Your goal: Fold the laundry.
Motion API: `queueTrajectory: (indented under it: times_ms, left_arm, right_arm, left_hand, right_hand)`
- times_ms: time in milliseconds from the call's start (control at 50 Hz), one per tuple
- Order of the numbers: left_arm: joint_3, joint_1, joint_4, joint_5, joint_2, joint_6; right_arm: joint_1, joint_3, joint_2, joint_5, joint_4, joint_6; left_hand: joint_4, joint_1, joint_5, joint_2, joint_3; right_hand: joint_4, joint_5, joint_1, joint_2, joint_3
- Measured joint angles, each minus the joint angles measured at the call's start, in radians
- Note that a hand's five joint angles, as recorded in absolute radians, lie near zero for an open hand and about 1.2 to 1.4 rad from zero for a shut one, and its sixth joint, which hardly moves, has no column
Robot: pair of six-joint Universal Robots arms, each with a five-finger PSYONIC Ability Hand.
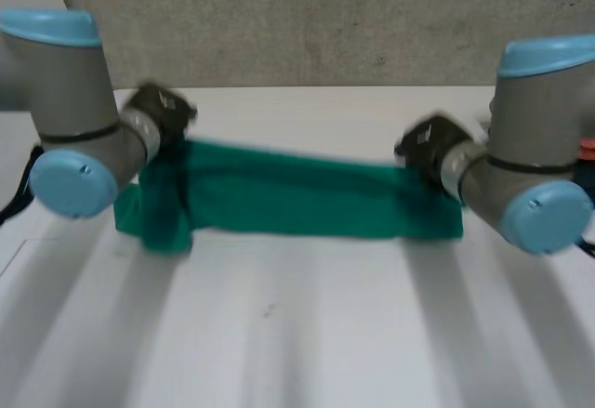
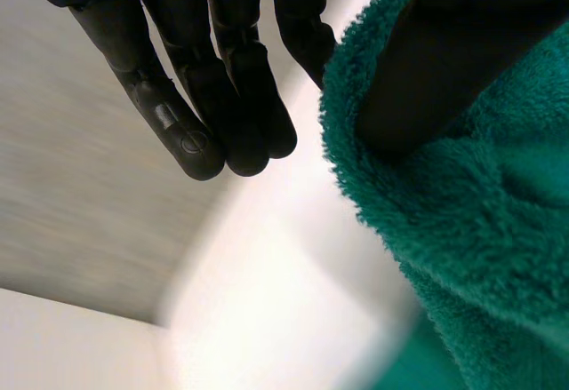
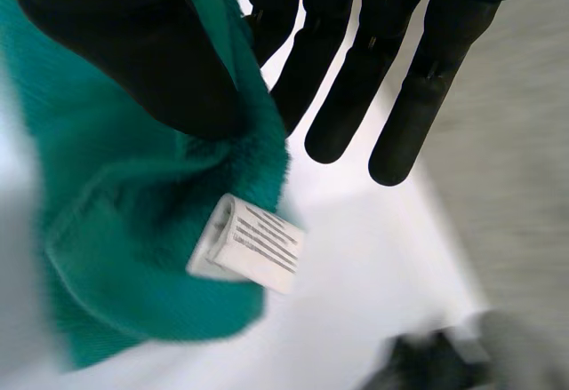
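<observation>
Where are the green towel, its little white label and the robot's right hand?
green fluffy towel (image 1: 297, 199): head view, middle of the cloth.
white sewn-in label (image 3: 249, 243): right wrist view, its printed face.
right hand (image 3: 345, 97): right wrist view, on a straight finger.

Grey arms bear light-blue caps, black hands

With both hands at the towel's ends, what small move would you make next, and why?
Probably lower both hands evenly to settle the green terry towel on the white table: the left hand and right hand each pinch an end, and the left hand's end droops.
</observation>
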Motion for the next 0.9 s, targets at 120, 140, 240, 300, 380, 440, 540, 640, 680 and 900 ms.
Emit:
queueTrajectory:
  times_ms: [120,140,240,300,380,440,540,640,680,900]
  left_arm:
    - [0.202,0.019,0.325,-0.011,0.021,0.016]
    - [0.214,0.021,0.396,-0.003,0.043,0.011]
    - [0.174,0.026,0.618,0.072,0.147,-0.024]
    - [0.109,0.029,0.639,0.109,0.190,-0.038]
    - [-0.017,0.038,0.584,0.120,0.217,-0.048]
    - [-0.131,0.044,0.538,0.115,0.216,-0.051]
    - [-0.323,0.046,0.506,0.106,0.162,-0.050]
    - [-0.453,0.039,0.501,0.098,0.061,-0.047]
    - [-0.485,0.034,0.493,0.091,0.024,-0.046]
    - [-0.578,0.035,0.394,0.072,0.098,-0.100]
  right_arm:
    - [-0.006,-0.238,0.037,0.078,-0.368,0.125]
    - [-0.007,-0.261,0.027,0.082,-0.441,0.146]
    - [-0.007,-0.280,-0.022,0.056,-0.655,0.198]
    - [-0.004,-0.244,-0.043,0.023,-0.685,0.203]
    - [-0.004,-0.155,-0.058,-0.015,-0.669,0.201]
    - [-0.005,-0.062,-0.059,-0.039,-0.642,0.197]
    - [-0.006,0.102,-0.035,-0.072,-0.581,0.191]
    - [-0.012,0.232,0.020,-0.087,-0.509,0.170]
    - [-0.018,0.263,0.038,-0.087,-0.488,0.156]
    - [-0.074,0.371,0.034,-0.073,-0.421,0.111]
  left_hand:
    - [0.003,0.000,0.000,0.001,0.001]
    - [0.003,0.000,0.000,0.001,0.001]
    - [0.003,0.000,0.018,0.001,0.001]
    - [0.003,0.000,0.019,0.001,0.001]
    - [0.003,0.000,0.019,0.001,0.001]
    - [0.003,0.000,0.019,0.002,0.002]
    - [-0.038,-0.004,0.007,-0.036,-0.027]
    - [-0.178,-0.133,-0.132,-0.186,-0.175]
    - [-0.287,-0.262,-0.243,-0.297,-0.275]
    - [-0.992,-0.940,-0.929,-0.982,-0.973]
  right_hand:
    - [0.001,0.009,0.000,0.000,0.000]
    - [0.001,0.009,0.000,0.000,0.000]
    - [0.002,0.015,0.000,0.000,0.000]
    - [0.002,0.015,0.021,0.010,0.000]
    - [0.002,0.015,0.021,0.010,0.000]
    - [0.002,0.015,0.021,0.010,0.000]
    - [0.002,0.015,0.021,0.010,0.000]
    - [0.002,0.015,0.021,0.013,0.000]
    - [0.002,0.015,0.021,0.013,0.000]
    - [0.002,0.015,0.021,0.018,0.003]
